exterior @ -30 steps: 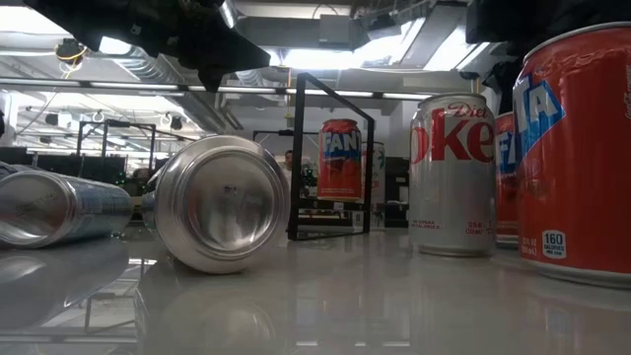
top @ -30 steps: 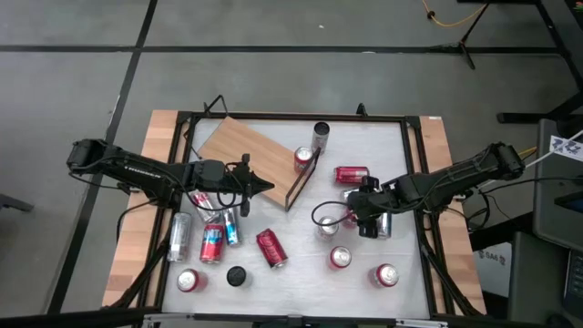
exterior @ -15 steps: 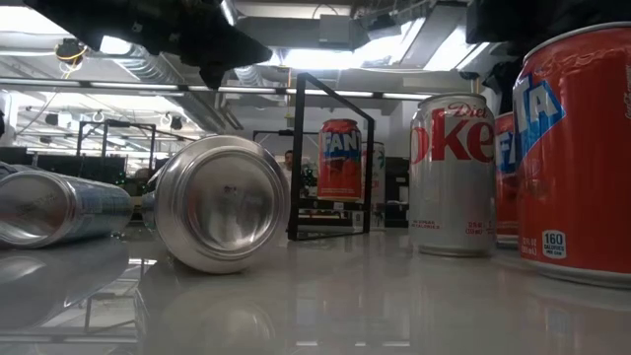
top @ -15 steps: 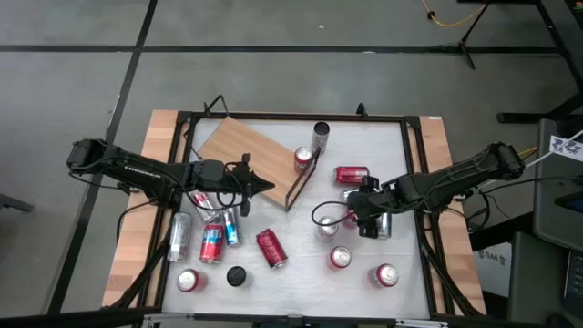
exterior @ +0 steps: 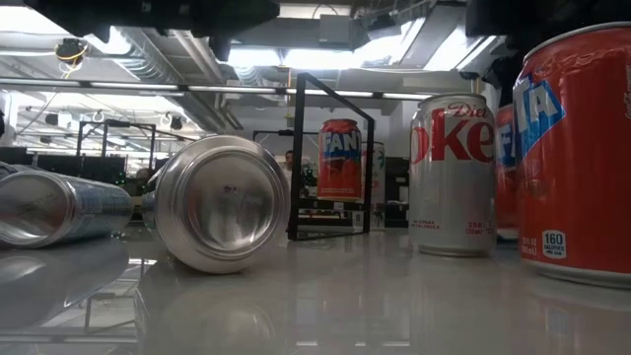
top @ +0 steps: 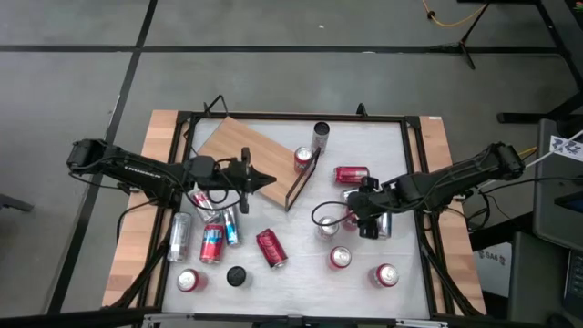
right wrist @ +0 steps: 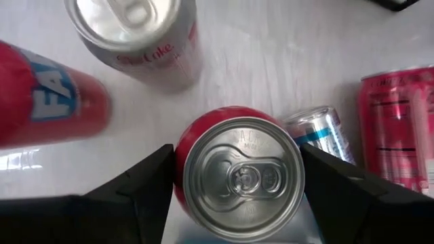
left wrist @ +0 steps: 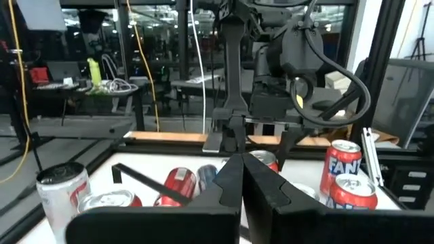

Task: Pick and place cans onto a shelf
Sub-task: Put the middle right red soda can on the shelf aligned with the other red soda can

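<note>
The right gripper [right wrist: 237, 177] points down over a red can [right wrist: 239, 177] standing upright. Its two dark fingers [right wrist: 132, 186] sit on both sides of the can, spread wide. They look very close to the can, but I cannot tell if they squeeze it. Seen from above, this gripper [top: 357, 214] is at about 4 o'clock from the middle of the white table [top: 301, 273].

Around that can are more cans. A silver Diet Coke can [right wrist: 139, 34] stands upright just beside it. A red Fanta can [right wrist: 47, 98] is near too. A slim silver can [right wrist: 319, 129] and another red can [right wrist: 400, 122] lie on their sides.

The left gripper [top: 264, 179] is clenched tight with nothing in it. It hangs over the near edge of the shelf [top: 241, 150], at about 10 to 11 o'clock from the table's middle. In its own camera the two fingers [left wrist: 230, 190] press together.

The shelf is a brown wooden board at about 11 o'clock. Its black frame [top: 305, 178] is on the end by the middle. A red can [top: 302, 158] stands by the frame. A slim silver can [top: 321, 137] stands at 12 o'clock.

Near the front, at 7 o'clock, a can with a black top stands on the table.
</note>
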Controlling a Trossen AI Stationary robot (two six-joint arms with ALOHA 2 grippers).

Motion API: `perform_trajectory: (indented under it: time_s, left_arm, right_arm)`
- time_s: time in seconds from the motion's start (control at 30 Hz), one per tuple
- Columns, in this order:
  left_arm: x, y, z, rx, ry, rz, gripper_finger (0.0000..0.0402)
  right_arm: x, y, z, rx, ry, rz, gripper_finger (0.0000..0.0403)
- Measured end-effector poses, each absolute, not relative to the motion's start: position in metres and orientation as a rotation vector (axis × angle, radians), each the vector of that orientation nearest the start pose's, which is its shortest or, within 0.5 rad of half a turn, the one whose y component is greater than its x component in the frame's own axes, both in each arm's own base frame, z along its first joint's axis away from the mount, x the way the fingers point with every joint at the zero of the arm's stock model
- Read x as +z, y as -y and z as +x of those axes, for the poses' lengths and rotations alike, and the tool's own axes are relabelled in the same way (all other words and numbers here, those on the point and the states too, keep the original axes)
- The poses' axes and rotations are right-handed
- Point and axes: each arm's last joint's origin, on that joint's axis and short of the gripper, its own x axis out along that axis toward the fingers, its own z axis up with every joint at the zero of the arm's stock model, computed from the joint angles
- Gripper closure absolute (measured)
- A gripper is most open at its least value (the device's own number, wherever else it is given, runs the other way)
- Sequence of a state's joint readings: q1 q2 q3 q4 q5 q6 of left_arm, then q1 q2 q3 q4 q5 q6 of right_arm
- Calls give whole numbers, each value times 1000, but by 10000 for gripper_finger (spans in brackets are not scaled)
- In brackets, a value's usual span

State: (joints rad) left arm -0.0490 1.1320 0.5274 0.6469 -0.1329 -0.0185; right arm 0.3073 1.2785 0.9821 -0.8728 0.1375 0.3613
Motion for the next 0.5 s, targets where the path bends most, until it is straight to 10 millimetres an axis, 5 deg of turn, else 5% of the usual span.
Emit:
perform_trajectory:
  time_s: [0.5]
  left_arm:
    - [278, 11, 238, -24, 235, -2, 386]
  right_arm:
    - [313, -68, 230, -59, -1039, 74, 127]
